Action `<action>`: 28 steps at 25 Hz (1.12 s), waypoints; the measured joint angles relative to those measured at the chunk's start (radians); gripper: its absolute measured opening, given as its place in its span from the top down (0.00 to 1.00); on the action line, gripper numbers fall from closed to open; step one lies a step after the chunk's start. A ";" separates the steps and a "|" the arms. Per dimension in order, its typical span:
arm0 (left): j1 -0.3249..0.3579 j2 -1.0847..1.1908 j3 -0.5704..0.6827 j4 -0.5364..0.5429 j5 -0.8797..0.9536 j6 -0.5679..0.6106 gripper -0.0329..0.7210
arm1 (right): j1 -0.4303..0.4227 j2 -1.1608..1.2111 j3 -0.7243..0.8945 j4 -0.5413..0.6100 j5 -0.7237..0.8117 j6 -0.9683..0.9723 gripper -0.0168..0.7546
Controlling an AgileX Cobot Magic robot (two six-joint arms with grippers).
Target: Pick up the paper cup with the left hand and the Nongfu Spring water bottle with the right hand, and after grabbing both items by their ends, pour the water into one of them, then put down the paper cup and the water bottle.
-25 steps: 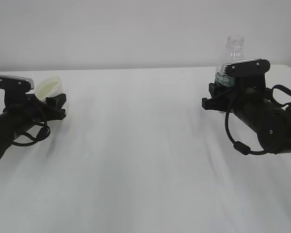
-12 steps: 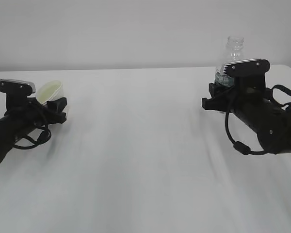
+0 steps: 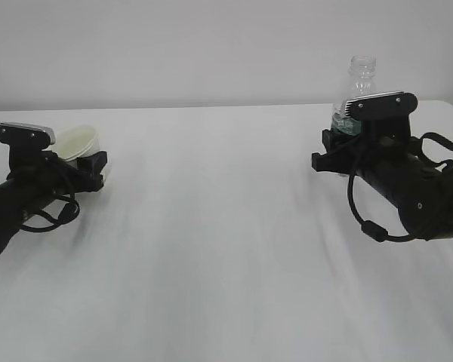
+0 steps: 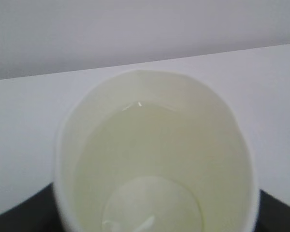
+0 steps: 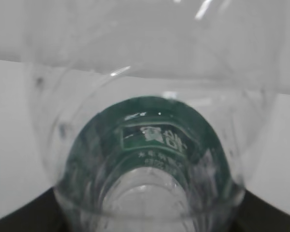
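On the white table [image 3: 226,249], the two task items sat far apart, each at its own arm's end, which suited a set-down after pouring. At the left edge the paper cup [image 3: 78,142] rested between the jaws of the left hand [image 3: 90,167], a shallow pool of water showing at its bottom in the wrist view; whether those jaws gripped it or stood free could not be told. At the right the Nongfu Spring water bottle [image 3: 358,90] stood upright, uncapped, the right hand [image 3: 334,154] clamped around its lower body. Both arms lay low and nearly level, pointing away from the camera
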 joint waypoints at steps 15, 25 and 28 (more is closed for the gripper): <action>0.000 0.000 0.000 0.000 -0.025 0.000 0.21 | 0.000 0.000 0.000 0.000 0.000 0.000 0.45; 0.000 -0.004 0.059 0.000 -0.046 0.000 0.20 | 0.000 0.000 0.000 0.000 0.000 0.000 0.45; 0.000 -0.018 0.083 -0.002 -0.046 0.000 0.20 | 0.000 0.000 0.000 0.000 0.000 0.000 0.45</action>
